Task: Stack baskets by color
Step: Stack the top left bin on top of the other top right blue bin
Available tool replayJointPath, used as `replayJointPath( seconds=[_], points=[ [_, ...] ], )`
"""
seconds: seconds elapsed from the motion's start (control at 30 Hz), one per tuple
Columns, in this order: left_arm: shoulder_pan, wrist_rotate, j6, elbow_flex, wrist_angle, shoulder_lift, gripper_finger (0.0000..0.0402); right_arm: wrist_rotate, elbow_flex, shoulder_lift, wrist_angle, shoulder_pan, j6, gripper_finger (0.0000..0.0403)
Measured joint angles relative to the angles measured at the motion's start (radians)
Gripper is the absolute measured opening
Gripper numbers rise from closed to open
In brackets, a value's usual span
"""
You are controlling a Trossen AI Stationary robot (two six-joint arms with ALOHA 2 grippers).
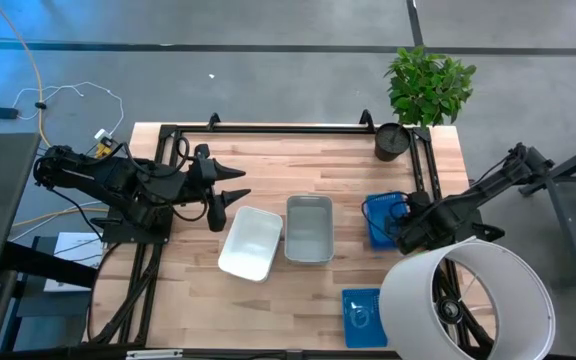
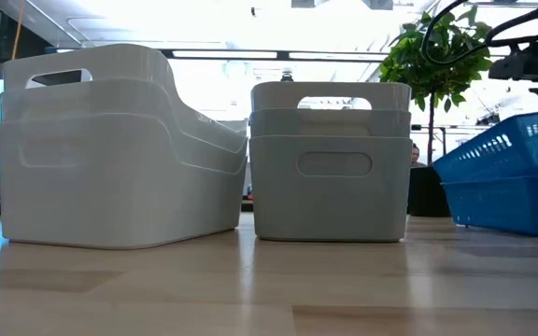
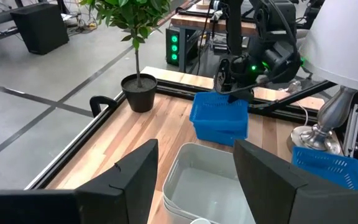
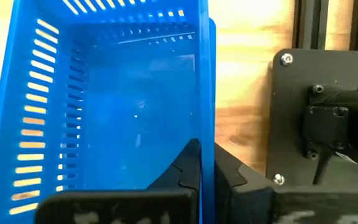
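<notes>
While the right claw (image 4: 199,163) is clamped on the side wall of a blue mesh basket (image 1: 384,220) at the right part of the counter (image 1: 298,160), that basket sits tilted in the low view, one end raised off the wood. Its fingers are pressed together with the blue rim between them, one inside the basket and one outside. A second blue basket (image 1: 362,317) lies apart near the front edge, beside the large white cylinder (image 1: 466,302).

At mid-counter a grey basket (image 1: 309,228) stands upright; the low view shows three grey rims nested, one in another. Just to its left is the white basket (image 1: 251,243), likewise nested three deep in the low view, with the top one sitting evenly.

Beside the white basket's left end hangs the left claw (image 1: 220,196), its fingers spread apart and holding nothing. A potted plant (image 1: 420,95) stands at the far right corner, well clear of the baskets.
</notes>
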Motion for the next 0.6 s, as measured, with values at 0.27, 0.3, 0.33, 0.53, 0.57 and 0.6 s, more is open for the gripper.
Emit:
replayJointPath(
  seconds=[0.27,0.3,0.33,0.53,0.57,0.6],
  points=[
    [0.0,-0.003,0.0,0.0,0.009,0.0,0.0197,0.0,0.0,0.044,0.006,-0.066,0.001,0.0],
    [0.001,-0.003,0.0,0.0,0.01,0.0,0.0197,0.0,0.0,0.047,0.01,-0.076,0.001,0.0],
    [0.002,-0.003,0.0,0.0,0.01,0.0,0.0197,0.005,0.0,0.052,0.012,-0.084,0.002,0.0],
    [0.002,-0.003,0.0,0.0,0.01,0.0,0.0197,0.027,0.0,0.072,0.089,-0.13,0.009,0.0],
    [0.002,-0.003,0.0,0.0,0.01,0.0,0.0197,0.027,0.0,0.073,0.099,-0.132,0.009,0.0],
    [0.002,-0.003,0.0,0.0,0.01,0.0,0.0197,0.031,0.001,0.077,0.101,-0.133,0.009,0.0]
  ],
)
